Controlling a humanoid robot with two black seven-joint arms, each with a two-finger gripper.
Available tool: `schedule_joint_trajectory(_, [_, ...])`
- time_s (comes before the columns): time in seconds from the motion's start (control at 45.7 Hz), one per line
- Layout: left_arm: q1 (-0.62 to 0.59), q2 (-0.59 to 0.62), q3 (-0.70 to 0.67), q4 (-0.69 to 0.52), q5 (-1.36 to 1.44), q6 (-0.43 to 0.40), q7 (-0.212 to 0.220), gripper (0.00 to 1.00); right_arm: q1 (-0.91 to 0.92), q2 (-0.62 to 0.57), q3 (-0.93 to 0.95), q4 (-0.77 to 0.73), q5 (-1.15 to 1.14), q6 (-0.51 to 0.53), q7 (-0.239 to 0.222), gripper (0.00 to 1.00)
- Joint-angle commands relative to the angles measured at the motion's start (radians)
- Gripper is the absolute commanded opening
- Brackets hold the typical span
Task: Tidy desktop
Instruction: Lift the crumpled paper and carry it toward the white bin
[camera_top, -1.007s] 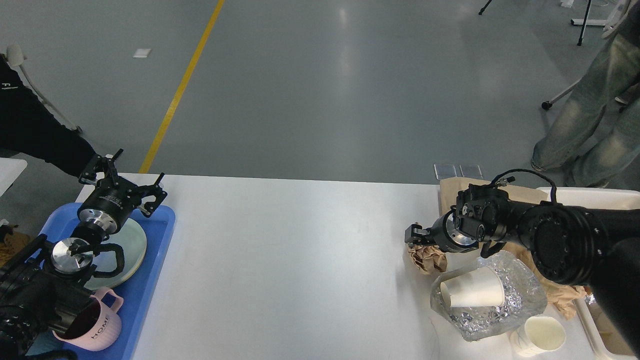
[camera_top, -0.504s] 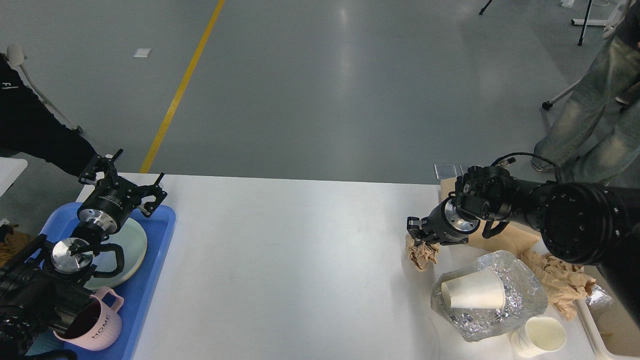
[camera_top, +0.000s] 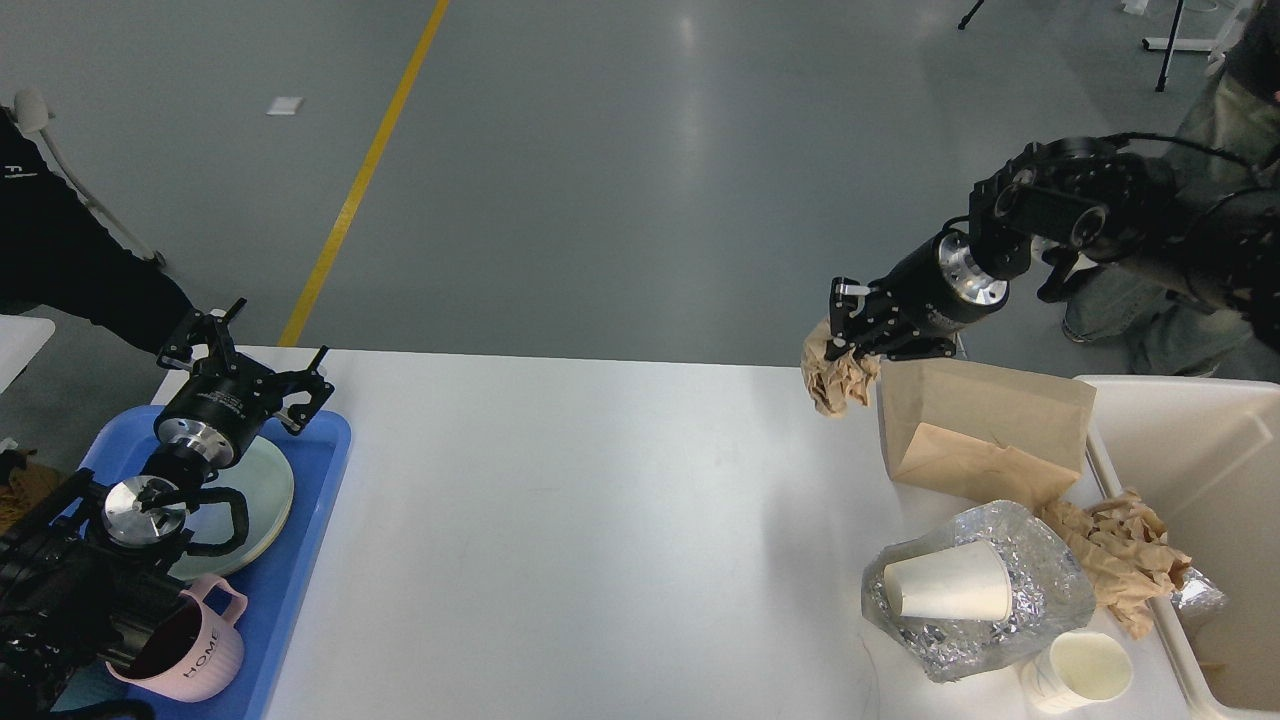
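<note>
Your large white rectangular desktop (camera_top: 560, 520) fills the lower view, half tidied. Right of its centre lie a brown paper bag (camera_top: 975, 425), crinkled silver foil (camera_top: 1010, 610) and white paper cups (camera_top: 945, 580). Right gripper (camera_top: 858, 335), clamped on crumpled brown paper (camera_top: 835, 375), has lifted since earlier. Left gripper (camera_top: 250, 365) spread, empty.

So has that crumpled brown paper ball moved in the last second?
Yes. The right gripper has lifted the crumpled brown paper ball off the desktop. It was level with the flat paper bag and now hangs near the bag's top corner.
</note>
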Motion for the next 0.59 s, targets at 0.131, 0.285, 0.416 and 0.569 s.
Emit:
schedule_joint_trajectory(0.131, [0.0,0.0,0.0,0.0,0.0,0.0,0.0,0.97,0.188,-0.05,-0.004,-0.003,-0.002,0.069,0.0,0.0])
schedule_joint_trajectory(0.285, [0.0,0.0,0.0,0.0,0.0,0.0,0.0,0.97,0.236,-0.066,-0.01,-0.014,-0.017,0.069,0.0,0.0])
schedule_joint_trajectory(0.416, [0.0,0.0,0.0,0.0,0.0,0.0,0.0,0.97,0.178,-0.099,-0.04,-0.063,-0.023,0.028,0.0,0.0])
schedule_joint_trajectory(0.569, [0.0,0.0,0.0,0.0,0.0,0.0,0.0,0.97,-0.037,-0.173,-0.051,-0.21,-0.003,-0.118,0.0,0.0])
